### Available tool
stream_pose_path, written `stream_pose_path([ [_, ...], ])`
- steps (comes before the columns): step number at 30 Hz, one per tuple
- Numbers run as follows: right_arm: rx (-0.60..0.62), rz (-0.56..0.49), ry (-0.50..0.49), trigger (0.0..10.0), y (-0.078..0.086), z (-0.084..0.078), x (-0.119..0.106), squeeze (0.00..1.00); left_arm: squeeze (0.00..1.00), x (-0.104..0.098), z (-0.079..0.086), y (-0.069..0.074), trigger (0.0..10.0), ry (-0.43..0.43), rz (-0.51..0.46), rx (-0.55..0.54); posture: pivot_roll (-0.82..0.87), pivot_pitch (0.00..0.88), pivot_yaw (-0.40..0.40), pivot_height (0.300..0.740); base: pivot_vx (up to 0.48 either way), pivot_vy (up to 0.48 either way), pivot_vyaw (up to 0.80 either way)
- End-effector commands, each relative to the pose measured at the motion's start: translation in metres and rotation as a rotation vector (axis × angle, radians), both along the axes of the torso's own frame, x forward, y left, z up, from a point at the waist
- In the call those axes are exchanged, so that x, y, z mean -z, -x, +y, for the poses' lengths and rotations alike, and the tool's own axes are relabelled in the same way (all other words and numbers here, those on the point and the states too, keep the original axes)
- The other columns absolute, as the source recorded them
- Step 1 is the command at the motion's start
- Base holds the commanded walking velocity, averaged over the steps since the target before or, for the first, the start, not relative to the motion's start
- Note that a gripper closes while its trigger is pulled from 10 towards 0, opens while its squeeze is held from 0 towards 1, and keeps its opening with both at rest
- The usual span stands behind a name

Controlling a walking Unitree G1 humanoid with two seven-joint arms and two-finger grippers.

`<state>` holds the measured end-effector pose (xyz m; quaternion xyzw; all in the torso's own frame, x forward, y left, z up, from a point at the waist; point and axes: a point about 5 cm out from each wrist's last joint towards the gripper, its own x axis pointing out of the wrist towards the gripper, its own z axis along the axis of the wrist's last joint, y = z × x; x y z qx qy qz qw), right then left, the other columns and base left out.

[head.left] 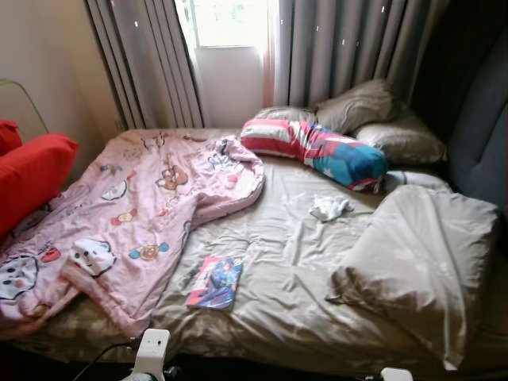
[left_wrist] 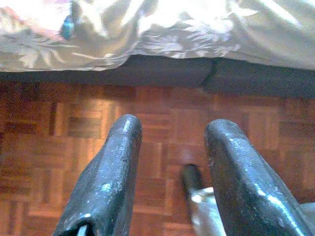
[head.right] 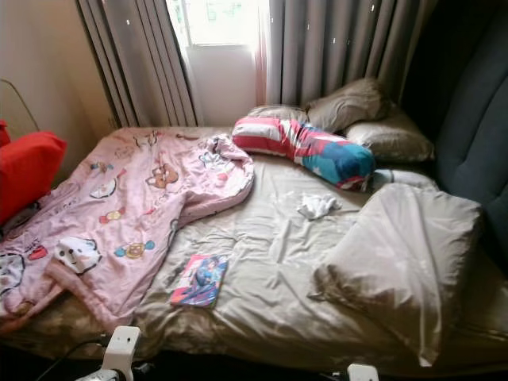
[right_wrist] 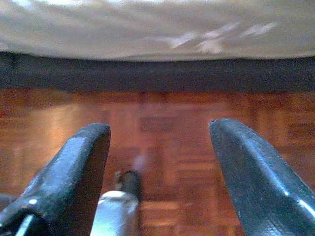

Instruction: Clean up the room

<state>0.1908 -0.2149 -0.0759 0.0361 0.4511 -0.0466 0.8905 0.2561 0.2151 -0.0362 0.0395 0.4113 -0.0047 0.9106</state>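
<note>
- Head cam, left eye: unmade bed (head.left: 270,317) w/ a wrinkled beige sheet, seen from the long side. Pink cartoon-print blanket (head.left: 119,214) is bunched over the robot's-left half and hangs off the near corner.
- A small colourful book (head.left: 215,282) lies flat on the sheet just beside the blanket's edge, near the front edge.
- Crumpled white cloth (head.left: 329,208) sits mid-bed, well apart from the book.
- Striped red/white/blue bolster pillow (head.left: 313,151) lies along the far side; two grey-beige pillows (head.left: 373,115) are stacked behind it vs the dark headboard (head.left: 476,135).
- Big beige pillow (head.left: 421,262) lies tilted on the right side, near the edge.
- Red cushion (head.left: 28,178) at far left, off the bed. Grey curtains (head.left: 349,55) and a bright window (head.left: 226,24) behind.
- Right eye: same scene, nothing extra to tell.
- Left wrist cam: left gripper (left_wrist: 170,147) hangs low over the wood parquet floor (left_wrist: 64,123), fingers (left_wrist: 110,172) apart w/ a moderate gap, nothing between them. Sheet edge and dark bed base ahead.
- Right wrist cam: right gripper (right_wrist: 157,147) also over parquet, fingers (right_wrist: 256,172) spread wide, empty, facing the bed's edge.
</note>
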Motion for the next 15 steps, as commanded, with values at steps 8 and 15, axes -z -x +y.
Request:
stream_pose_path([
  [8, -0.012, -0.009, -0.020, 10.0, -0.0040, 0.0100, -0.0002, 0.00, 0.00, 0.0001, 0.0087, 0.0028, 10.0, -0.031, 0.010, 0.002, 0.00, 0.000, 0.014, 0.740, 0.000, -0.298, 0.00],
  [15, -0.008, -0.010, -0.019, 10.0, -0.0045, 0.0097, -0.0004, 0.00, 0.00, -0.0002, 0.0085, 0.0025, 10.0, -0.022, 0.006, -0.008, 0.00, 0.000, 0.013, 0.740, 0.000, -0.086, 0.00],
])
